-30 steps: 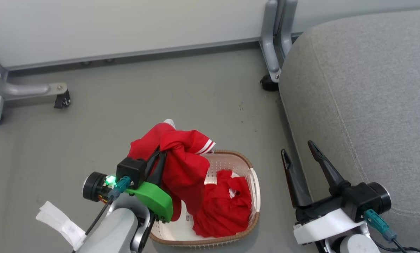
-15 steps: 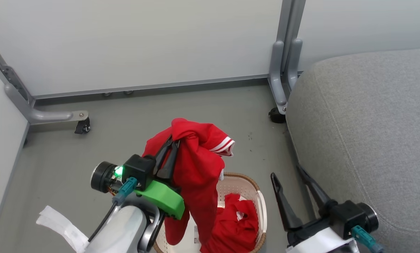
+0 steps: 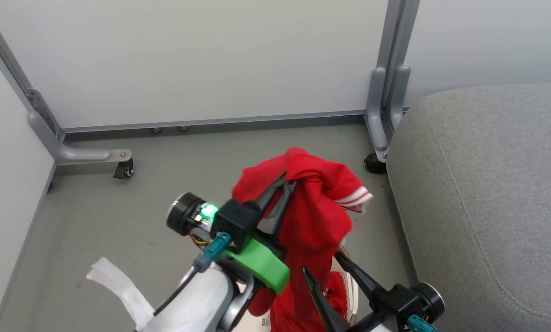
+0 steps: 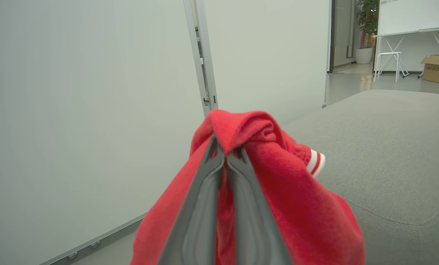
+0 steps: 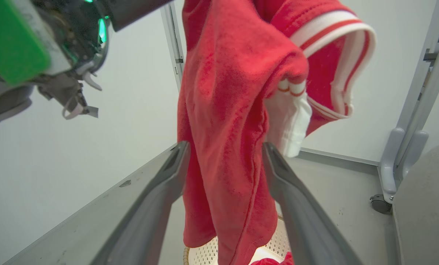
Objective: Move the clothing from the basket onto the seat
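Red fabric garment hangs pinched in the left tool, held high, presumably to reach the grey woven seat on its right; right tool, spread, flanks the drape below.

Red garment hangs between spread jaws of the right pincer.

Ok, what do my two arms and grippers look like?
The left gripper and right gripper each have two long dark tapered fingers, a black block and a teal connector. The left adds a bright green bracket, a green light and a pale grey forearm.
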### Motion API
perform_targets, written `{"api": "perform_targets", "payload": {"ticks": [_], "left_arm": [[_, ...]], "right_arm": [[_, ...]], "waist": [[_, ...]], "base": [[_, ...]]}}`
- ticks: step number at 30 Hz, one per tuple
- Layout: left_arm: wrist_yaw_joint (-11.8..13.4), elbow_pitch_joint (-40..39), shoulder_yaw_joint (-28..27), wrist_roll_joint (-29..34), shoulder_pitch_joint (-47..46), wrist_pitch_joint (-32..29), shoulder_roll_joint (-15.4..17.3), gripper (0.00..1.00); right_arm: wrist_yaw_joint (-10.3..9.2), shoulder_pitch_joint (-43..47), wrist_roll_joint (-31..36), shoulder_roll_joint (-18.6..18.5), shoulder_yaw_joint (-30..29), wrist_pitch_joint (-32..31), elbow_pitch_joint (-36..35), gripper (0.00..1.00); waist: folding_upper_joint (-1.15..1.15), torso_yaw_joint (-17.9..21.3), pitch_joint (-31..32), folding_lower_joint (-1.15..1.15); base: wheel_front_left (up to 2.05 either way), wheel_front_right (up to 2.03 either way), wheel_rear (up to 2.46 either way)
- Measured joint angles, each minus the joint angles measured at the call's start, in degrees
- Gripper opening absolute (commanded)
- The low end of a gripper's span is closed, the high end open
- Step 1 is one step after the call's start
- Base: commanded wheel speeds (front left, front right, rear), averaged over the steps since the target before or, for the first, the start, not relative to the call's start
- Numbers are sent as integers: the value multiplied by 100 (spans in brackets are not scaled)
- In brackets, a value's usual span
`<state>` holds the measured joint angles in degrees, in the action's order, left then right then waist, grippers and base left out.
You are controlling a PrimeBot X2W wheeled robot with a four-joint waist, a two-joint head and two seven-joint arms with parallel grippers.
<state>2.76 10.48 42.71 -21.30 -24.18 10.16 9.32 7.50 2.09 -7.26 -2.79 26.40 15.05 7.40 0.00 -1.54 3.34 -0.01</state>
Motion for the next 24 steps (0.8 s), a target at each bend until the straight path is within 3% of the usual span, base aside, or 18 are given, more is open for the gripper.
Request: {"api": "perform_targets", "payload": {"ticks": [9, 10, 11, 12, 24], "left_arm": [[0, -481, 218, 19, -2, -223, -113, 0], [-1, -508, 230, 16, -2, -253, -109, 0], [-3, -534, 243, 10, -1, -270, -103, 0], [-4, -558, 248, 9, -1, -297, -99, 0], [21, -524, 219, -54, 4, -324, 31, 0]], "right_arm": [[0, -8, 49, 1, -127, 1, 192, 100], [0, -8, 44, 1, -133, 0, 230, 90], [0, -8, 30, 1, -136, 0, 261, 34], [0, -8, 16, 1, -134, 0, 276, 0], [0, -46, -58, 1, -63, 0, 359, 0]], "waist": [[0, -109, 0, 0], [0, -114, -6, 0], [0, -117, -12, 0], [0, -117, -17, 0], [0, -45, -80, 0]], "base": [[0, 0, 0], [0, 0, 0], [0, 0, 0], [0, 0, 0], [0, 0, 0]]}}
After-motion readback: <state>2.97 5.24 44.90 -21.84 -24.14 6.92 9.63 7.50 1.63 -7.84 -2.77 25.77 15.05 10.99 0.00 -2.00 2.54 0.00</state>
